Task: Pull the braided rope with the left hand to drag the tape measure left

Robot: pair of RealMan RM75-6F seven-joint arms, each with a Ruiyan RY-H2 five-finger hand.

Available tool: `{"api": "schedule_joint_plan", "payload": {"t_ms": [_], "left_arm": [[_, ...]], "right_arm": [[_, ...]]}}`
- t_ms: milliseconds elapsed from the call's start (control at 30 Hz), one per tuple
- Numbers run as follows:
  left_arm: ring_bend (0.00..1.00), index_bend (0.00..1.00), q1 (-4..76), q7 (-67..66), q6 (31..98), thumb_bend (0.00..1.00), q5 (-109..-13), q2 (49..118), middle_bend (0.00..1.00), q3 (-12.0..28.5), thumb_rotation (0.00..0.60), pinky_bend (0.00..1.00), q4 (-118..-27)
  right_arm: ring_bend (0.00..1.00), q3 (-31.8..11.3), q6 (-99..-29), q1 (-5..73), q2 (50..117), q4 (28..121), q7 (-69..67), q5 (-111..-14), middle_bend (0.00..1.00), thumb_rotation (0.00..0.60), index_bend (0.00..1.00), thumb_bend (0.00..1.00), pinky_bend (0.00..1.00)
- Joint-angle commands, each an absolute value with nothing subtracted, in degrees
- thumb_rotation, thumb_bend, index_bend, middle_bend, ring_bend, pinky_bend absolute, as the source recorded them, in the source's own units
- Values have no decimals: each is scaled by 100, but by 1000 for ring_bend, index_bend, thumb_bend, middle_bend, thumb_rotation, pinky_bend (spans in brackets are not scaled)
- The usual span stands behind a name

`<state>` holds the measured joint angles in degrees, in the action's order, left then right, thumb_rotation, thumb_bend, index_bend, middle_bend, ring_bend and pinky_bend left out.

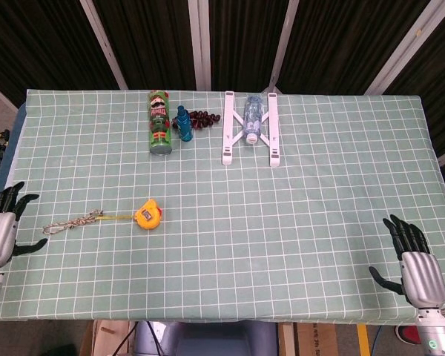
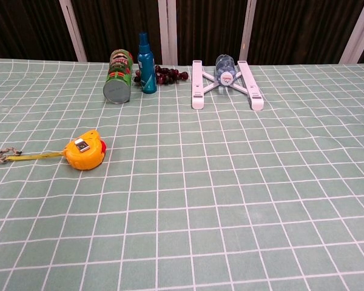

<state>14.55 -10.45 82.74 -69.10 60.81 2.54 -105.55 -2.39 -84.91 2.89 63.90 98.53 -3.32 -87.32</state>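
Observation:
The yellow tape measure (image 1: 147, 214) lies on the green checked cloth at the left, also seen in the chest view (image 2: 85, 152). Its yellow tape runs left to the braided rope (image 1: 73, 222), which lies loose on the cloth; only its end (image 2: 1, 156) shows in the chest view. My left hand (image 1: 1, 233) hangs at the table's left edge, fingers spread, apart from the rope and holding nothing. At the front right corner my right hand (image 1: 415, 267) is open and empty. Neither hand appears in the chest view.
At the back stand a green printed can (image 1: 159, 123), a blue spray bottle (image 1: 183, 122), dark grapes (image 1: 203, 118) and a white stand (image 1: 250, 136) carrying a clear water bottle (image 1: 253, 118). The cloth's left edge (image 1: 7, 170) lies close to the rope.

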Motion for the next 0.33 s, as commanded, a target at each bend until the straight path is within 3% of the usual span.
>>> {"api": "schedule_joint_plan", "payload": {"t_ms": [33, 100, 200, 333], "left_arm": [[0, 95, 873, -485, 8943, 80, -7900, 6030, 0, -174, 600, 0, -10779], [0, 25, 649, -391, 9224, 68, -8336, 6132, 0, -366, 600, 0, -10625], [0, 0, 308, -486, 9545, 43, -9093, 6349, 0, -776, 600, 0, -10206], [0, 0, 169, -657, 9700, 25, -9364, 6532, 0, -781, 600, 0, -9901]], "right_arm": [[0, -226, -8494, 290, 6392, 9846, -320, -8757, 0, 600, 0, 269, 0], [0, -215, -8499, 290, 6390, 9837, -291, -8783, 0, 600, 0, 269, 0], [0, -163, -8465, 299, 6365, 9824, -184, -8851, 0, 600, 0, 269, 0], [0, -128, -8485, 316, 6351, 9793, -162, -8984, 0, 600, 0, 269, 0]]}}
